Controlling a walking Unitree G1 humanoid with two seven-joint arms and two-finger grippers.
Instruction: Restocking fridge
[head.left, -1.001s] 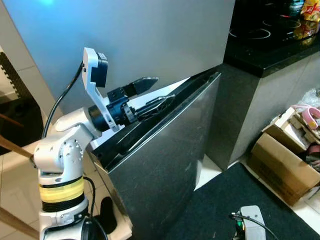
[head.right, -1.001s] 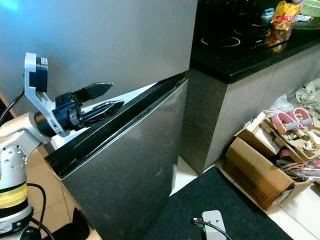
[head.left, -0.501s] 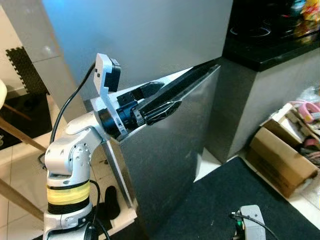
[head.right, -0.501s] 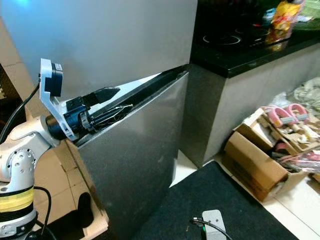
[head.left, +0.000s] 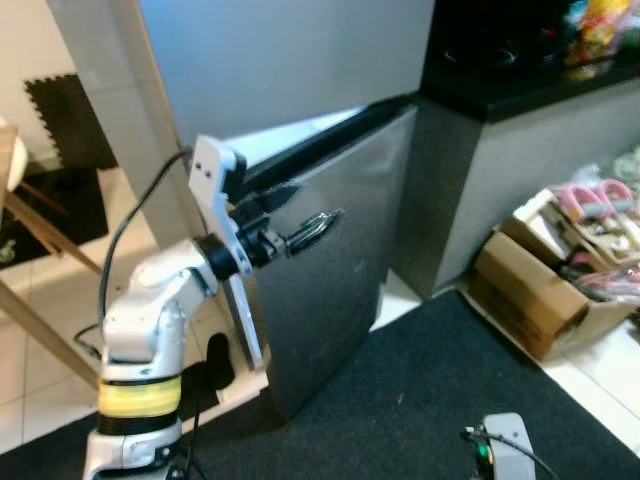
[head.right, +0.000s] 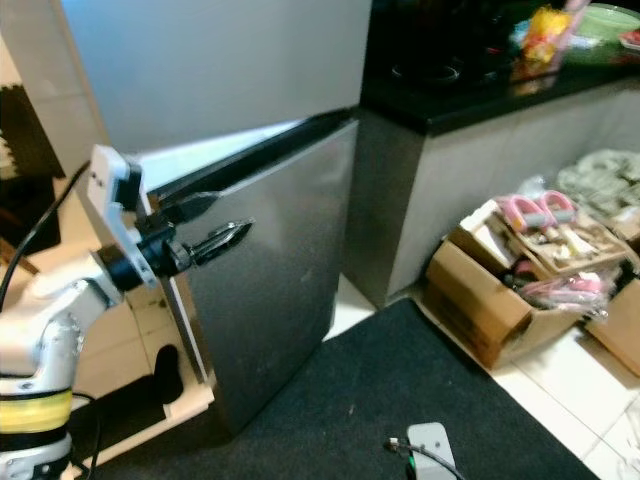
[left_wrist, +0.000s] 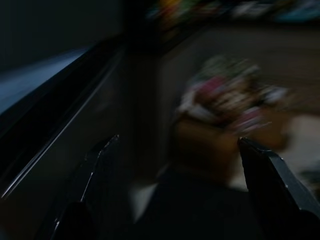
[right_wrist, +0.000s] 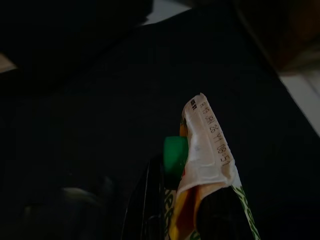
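The grey fridge (head.left: 290, 60) stands ahead, and its lower door (head.left: 330, 270) is slightly ajar along the top seam. My left gripper (head.left: 308, 208) is open at that door's upper left edge, one finger against the dark seam and the other in front of the door face. In the left wrist view, its two black fingers (left_wrist: 100, 165) stand wide apart with nothing between them. My right gripper (right_wrist: 185, 215) hangs low over the dark mat, shut on a carton (right_wrist: 205, 160) with a green cap and a white sealed top.
A black counter (head.left: 520, 80) adjoins the fridge on the right. Below it, an open cardboard box (head.left: 550, 300) full of clutter sits on the floor. A black mat (head.left: 420, 400) covers the floor in front. A wooden leg (head.left: 35, 315) stands at the left.
The lower door still stands ajar, with the left gripper staying at its edge. The whole view has shifted, so the camera has moved back.
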